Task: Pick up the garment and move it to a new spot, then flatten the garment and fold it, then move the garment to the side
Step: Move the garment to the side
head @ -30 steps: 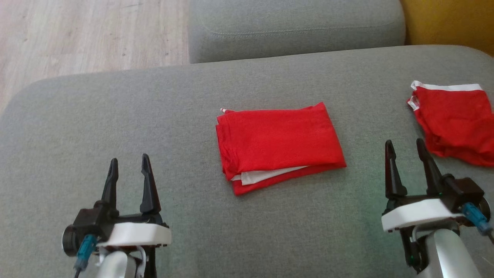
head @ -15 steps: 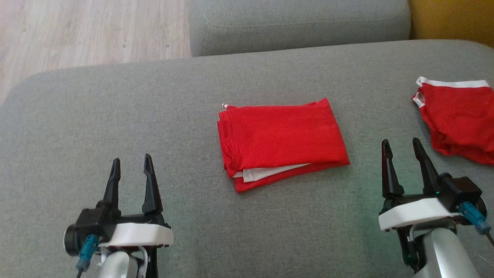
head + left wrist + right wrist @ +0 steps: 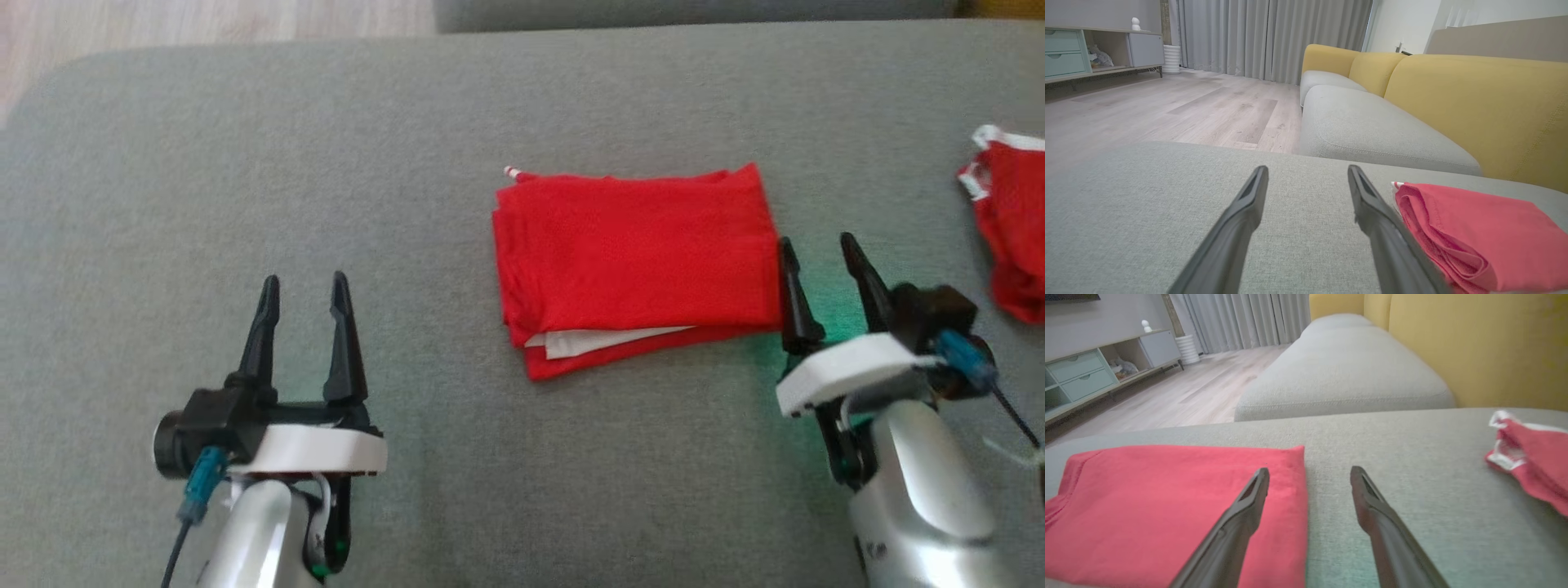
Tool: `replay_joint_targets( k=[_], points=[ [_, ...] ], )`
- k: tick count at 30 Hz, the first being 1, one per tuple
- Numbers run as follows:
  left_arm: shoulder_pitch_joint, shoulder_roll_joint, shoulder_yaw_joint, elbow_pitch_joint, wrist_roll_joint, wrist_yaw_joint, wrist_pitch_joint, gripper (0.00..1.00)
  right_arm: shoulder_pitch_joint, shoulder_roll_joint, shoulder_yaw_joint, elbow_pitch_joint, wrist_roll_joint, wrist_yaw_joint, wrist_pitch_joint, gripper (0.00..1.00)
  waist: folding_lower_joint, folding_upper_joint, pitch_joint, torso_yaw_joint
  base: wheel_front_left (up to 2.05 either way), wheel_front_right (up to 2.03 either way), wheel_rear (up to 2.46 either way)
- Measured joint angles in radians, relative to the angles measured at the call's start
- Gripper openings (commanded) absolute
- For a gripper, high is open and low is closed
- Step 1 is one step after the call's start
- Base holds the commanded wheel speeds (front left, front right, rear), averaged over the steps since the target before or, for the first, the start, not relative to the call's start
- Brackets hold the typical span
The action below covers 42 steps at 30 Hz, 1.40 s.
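Note:
The garment [image 3: 637, 253] is red, folded into a rectangle with a white layer showing at its near edge, and lies mid-cushion on the grey sofa seat [image 3: 408, 122]. My right gripper [image 3: 817, 241] stands open at the garment's right edge. In the right wrist view one finger of the right gripper [image 3: 1309, 470] is over the garment [image 3: 1167, 498] and the other over bare cushion. My left gripper [image 3: 304, 280] is open with nothing in it, well left of the garment. In the left wrist view the garment [image 3: 1474, 228] lies right of the left gripper [image 3: 1307, 168].
A second red cloth with white trim [image 3: 1016, 237] lies crumpled at the cushion's right edge, right of the right gripper [image 3: 1531, 461]. Beyond are another grey seat cushion [image 3: 1372, 130], a yellow backrest [image 3: 1474, 102] and wooden floor [image 3: 204, 20].
The head camera has tilted down, shifting the whole picture. My right gripper has moved left and forward to the garment's right edge. The left gripper keeps its place; both stay open.

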Motion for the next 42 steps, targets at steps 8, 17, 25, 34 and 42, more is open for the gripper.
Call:
replay_joint_targets(
  k=[8, 17, 25, 34, 42],
  points=[
    [-0.02, 0.0, -0.033, 0.014, -0.001, 0.001, 0.0, 1.0, -0.124, -0.002, 0.016, 0.232, 0.054, 0.0, 0.072, 1.0, 0.0, 0.0, 0.033, 0.058, 0.0, 0.0, 0.0],
    [-0.02, 0.0, -0.039, 0.023, -0.001, 0.006, 0.0, 1.0, -0.216, -0.018, 0.061, 0.406, 0.056, 0.0, 0.082, 0.0, -0.0002, 0.0, 0.022, 0.076, 0.0, 0.0, 0.0],
    [-0.017, 0.0, -0.02, 0.023, 0.009, 0.005, 0.0, 1.0, -0.223, -0.007, 0.051, 0.45, -0.076, 0.0, 0.004, 0.0, -0.0002, 0.0, -0.012, 0.027, 0.0, 0.0, 0.0],
    [-0.008, 0.0, -0.014, 0.022, 0.01, 0.005, 0.0, 1.0, -0.221, -0.102, 0.008, 0.321, -0.259, 0.0, 0.006, 0.0, -0.0003, 0.0, -0.043, -0.045, 0.0, 0.0, 0.0],
    [-0.009, 0.0, -0.012, 0.017, 0.019, 0.004, 0.0, 1.0, -0.228, -0.299, -0.013, 0.155, -0.296, 0.0, 0.125, 0.0, -0.0002, 0.0, -0.013, -0.084, 0.0, 0.0, 0.0]
  ],
)
